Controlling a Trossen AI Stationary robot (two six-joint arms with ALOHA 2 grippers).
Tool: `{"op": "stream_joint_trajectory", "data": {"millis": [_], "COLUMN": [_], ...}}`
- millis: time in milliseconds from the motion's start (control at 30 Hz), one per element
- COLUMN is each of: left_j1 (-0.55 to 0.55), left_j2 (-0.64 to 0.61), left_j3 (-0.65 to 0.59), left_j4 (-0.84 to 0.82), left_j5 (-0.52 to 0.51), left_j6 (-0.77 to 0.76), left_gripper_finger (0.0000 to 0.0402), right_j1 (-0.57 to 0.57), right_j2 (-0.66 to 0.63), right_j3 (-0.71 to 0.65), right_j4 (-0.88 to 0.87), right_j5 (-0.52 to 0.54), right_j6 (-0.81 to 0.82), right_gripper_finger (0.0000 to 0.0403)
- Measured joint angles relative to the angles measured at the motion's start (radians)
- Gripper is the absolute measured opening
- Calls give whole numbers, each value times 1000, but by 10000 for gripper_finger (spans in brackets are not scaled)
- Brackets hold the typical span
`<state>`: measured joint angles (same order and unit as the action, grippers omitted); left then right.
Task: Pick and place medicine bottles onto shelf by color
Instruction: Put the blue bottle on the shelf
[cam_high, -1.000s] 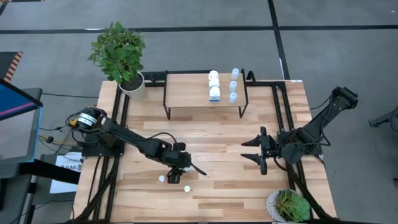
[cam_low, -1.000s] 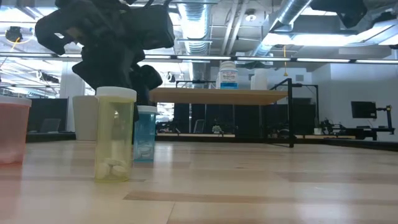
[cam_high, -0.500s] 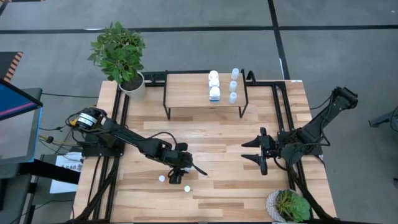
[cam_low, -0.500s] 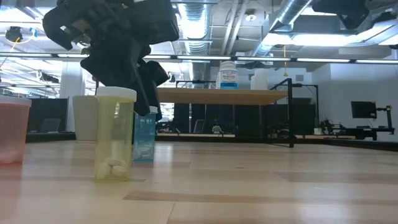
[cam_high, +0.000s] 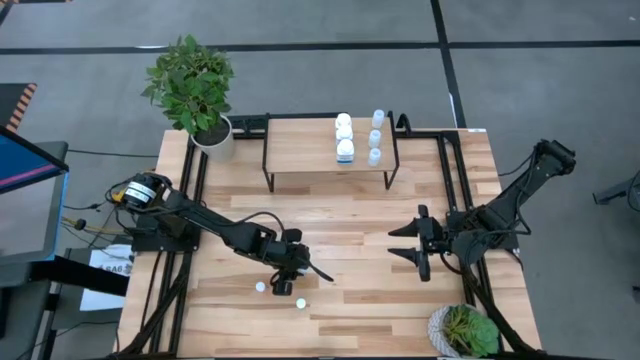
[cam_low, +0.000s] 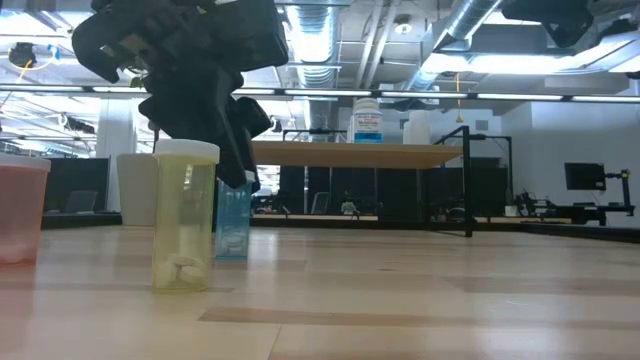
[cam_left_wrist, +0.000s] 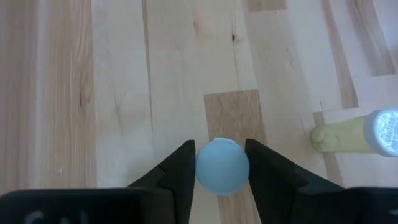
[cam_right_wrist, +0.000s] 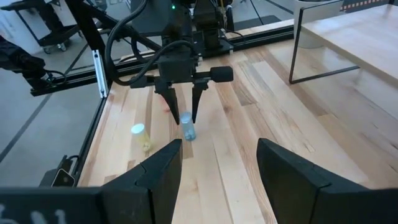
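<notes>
The left gripper (cam_left_wrist: 221, 171) is lowered over a pale blue bottle (cam_left_wrist: 222, 166) standing upright on the near left part of the table (cam_high: 350, 220); in the left wrist view its two dark fingers (cam_left_wrist: 177, 174) are seen closed against either side of the bottle's round cap, so the bottle is gripped while its base rests on the wood; in the low view the same bottle (cam_low: 233, 222) is seen on the tabletop beneath the dark gripper. Just beside it a yellowish bottle (cam_low: 186, 215) stands upright, untouched; a third small bottle (cam_high: 260, 287) is seen near the gripper in the high view, and what may be a pinkish container (cam_low: 20, 210) is cut off at the left edge of the low view. At the far side of the table the shelf (cam_high: 300, 145) carries two short rows at its right end: three white bottles (cam_high: 344, 137) and, just to their right, three paler ones (cam_high: 375, 137). The right gripper (cam_high: 407, 244) is held above the right half of the table, well apart from all bottles, its jaws spread and empty. A potted plant (cam_high: 195, 90) is placed at the far left corner and another plant (cam_high: 462, 330) at the near right.
</notes>
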<state>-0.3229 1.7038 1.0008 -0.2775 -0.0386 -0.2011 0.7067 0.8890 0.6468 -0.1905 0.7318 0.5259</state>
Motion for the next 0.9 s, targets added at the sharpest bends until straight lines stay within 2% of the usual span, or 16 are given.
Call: {"op": "stream_joint_trajectory", "data": {"millis": [133, 267, 400, 533, 733, 900], "left_j1": [1, 12, 45, 98, 256, 455], "left_j2": [-1, -21, -57, -90, -104, -104], "left_j3": [0, 4, 81, 199, 439, 600], "left_j4": [0, -10, -122, -281, -519, -549], "left_j5": [0, 3, 6, -19, -119, -107], "left_j6": [-26, -46, -46, 41, 191, 268], "left_gripper_finger": [89, 83, 94, 92, 87, 89], "right_j1": [0, 0, 0, 0, 0, 0], "right_j2": [0, 0, 0, 0, 0, 0], "right_j3": [0, 0, 0, 0, 0, 0], "right_j4": [0, 0, 0, 0, 0, 0], "right_j5": [0, 0, 0, 0, 0, 0], "right_j6": [0, 0, 22, 31, 33, 34], "right_gripper_finger": [228, 228, 228, 228, 228, 228]}}
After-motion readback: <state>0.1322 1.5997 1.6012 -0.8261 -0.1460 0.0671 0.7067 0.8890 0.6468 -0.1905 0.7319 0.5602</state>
